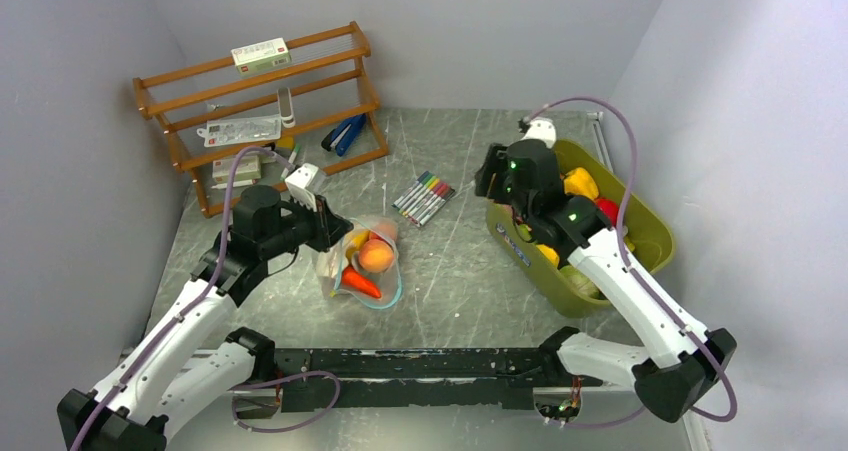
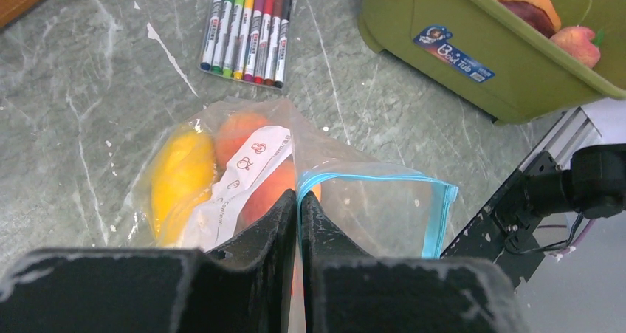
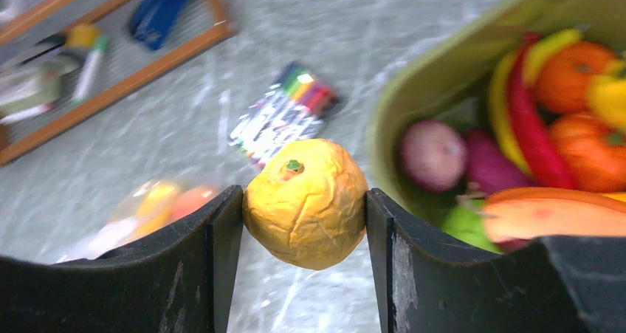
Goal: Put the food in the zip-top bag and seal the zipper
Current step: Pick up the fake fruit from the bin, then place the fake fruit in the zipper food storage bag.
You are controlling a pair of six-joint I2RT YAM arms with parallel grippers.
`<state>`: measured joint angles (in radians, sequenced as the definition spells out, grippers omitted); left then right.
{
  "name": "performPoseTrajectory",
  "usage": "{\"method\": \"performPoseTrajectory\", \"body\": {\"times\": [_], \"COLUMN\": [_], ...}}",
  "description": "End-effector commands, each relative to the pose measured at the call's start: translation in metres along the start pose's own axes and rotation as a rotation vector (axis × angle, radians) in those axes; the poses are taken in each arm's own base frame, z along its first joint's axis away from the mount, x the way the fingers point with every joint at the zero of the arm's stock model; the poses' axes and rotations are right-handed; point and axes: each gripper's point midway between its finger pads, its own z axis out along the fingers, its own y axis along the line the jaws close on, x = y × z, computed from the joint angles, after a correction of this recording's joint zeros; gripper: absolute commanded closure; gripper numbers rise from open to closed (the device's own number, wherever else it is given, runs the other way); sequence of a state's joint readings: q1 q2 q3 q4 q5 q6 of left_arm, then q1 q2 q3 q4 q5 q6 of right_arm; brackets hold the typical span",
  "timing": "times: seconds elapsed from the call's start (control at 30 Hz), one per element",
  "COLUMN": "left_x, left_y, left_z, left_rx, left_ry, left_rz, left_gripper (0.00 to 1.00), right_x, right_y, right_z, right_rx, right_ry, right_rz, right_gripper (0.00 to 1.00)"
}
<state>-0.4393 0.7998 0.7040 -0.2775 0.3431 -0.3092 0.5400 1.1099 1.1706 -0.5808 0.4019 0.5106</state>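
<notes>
From overhead I see the zip-top bag lying on the table left of centre, touching the left gripper, with orange and yellow food inside; the right gripper hangs at the far-left end of the olive tub, but that camera hides what it carries. The right wrist view supplies it: a wrinkled yellow fruit with a green stem dot, clamped between both fingers, which the fruit holds moderately apart, just beside the tub's rim; this view is blurred, and the bag is only a smear at lower left. The left wrist view shows what the overhead cannot: the left fingers are pressed nearly together, pinching the bag's mouth edge where the teal zipper begins; the strip runs right and bends down at the corner; I cannot tell whether it is pressed shut. The bag is clear and crumpled, white label up, a yellow piece and orange pieces behind the film; marker pens lie beyond it.
</notes>
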Motion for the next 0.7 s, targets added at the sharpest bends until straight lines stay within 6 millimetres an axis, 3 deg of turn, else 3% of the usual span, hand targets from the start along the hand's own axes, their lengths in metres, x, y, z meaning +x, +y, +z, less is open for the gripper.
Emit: {"method": "performPoseTrajectory", "body": {"times": [0.0, 0.13, 0.37, 0.57, 0.67], "left_x": [-0.027, -0.028, -0.037, -0.037, -0.036], "left_y": [-0.001, 0.002, -0.003, 0.001, 0.0], "left_z": [-0.002, 0.0, 0.001, 0.001, 0.001], "left_rx": [-0.027, -0.054, -0.039, -0.065, -0.06], "left_ry": [-0.066, -0.056, -0.073, -0.063, -0.066], "left_rz": [-0.032, -0.079, -0.102, -0.104, -0.107], "left_gripper": [0.93, 0.93, 0.93, 0.93, 0.93], "right_x": [0.013, 0.037, 0.073, 0.104, 0.117], "right_y": [0.064, 0.112, 0.19, 0.228, 0.24], "right_z": [-0.023, -0.044, -0.105, -0.136, -0.137], "right_rx": [-0.244, -0.426, -0.774, -0.862, -0.861], "right_ry": [0.022, 0.051, 0.124, 0.148, 0.159], "right_rz": [0.043, 0.042, 0.073, 0.035, -0.007], "right_gripper": [0.59, 0.59, 0.59, 0.59, 0.59]}}
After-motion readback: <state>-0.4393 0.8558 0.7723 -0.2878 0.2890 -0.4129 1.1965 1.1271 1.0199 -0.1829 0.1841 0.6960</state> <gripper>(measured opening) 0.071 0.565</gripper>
